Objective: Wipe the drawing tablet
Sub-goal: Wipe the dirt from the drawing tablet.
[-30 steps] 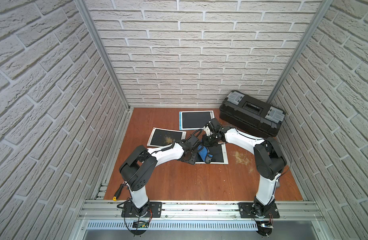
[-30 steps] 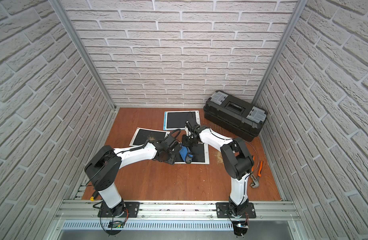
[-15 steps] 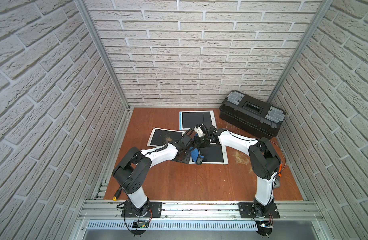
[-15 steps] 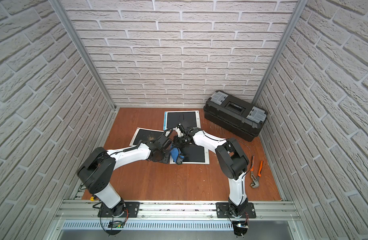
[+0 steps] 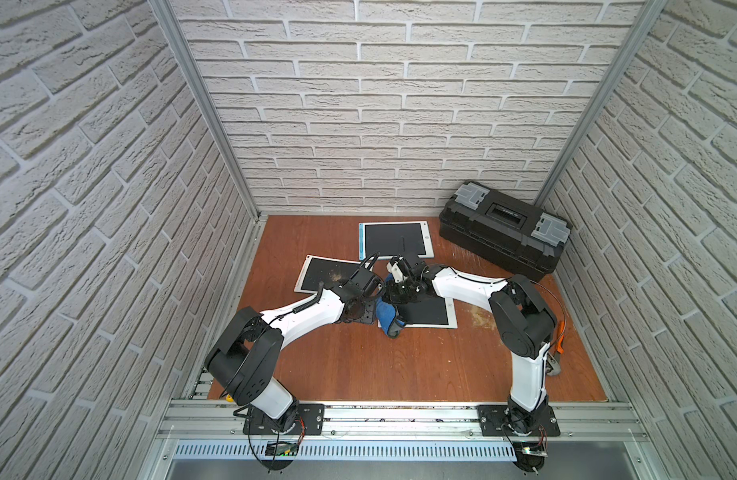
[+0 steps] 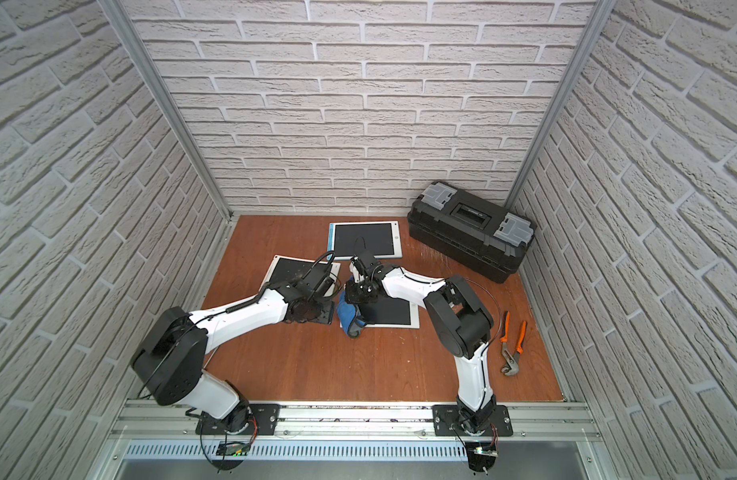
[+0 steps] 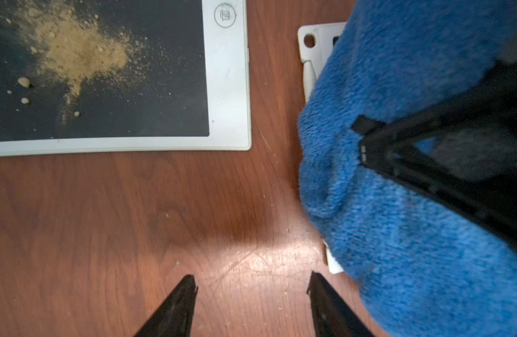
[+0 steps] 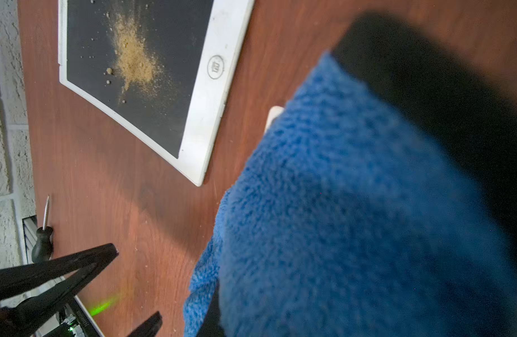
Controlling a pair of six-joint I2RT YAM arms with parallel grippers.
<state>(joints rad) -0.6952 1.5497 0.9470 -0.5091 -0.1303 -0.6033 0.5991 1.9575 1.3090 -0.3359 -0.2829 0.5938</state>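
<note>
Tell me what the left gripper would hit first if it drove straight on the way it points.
Probably the bare wooden table: the open left gripper aims into the gap between the dusty tablet and the blue cloth, though depth is hard to judge.

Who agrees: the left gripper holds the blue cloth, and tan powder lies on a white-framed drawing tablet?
No: the right gripper holds the blue cloth, and tan powder lies on a white-framed drawing tablet; the left wrist view shows it.
</note>
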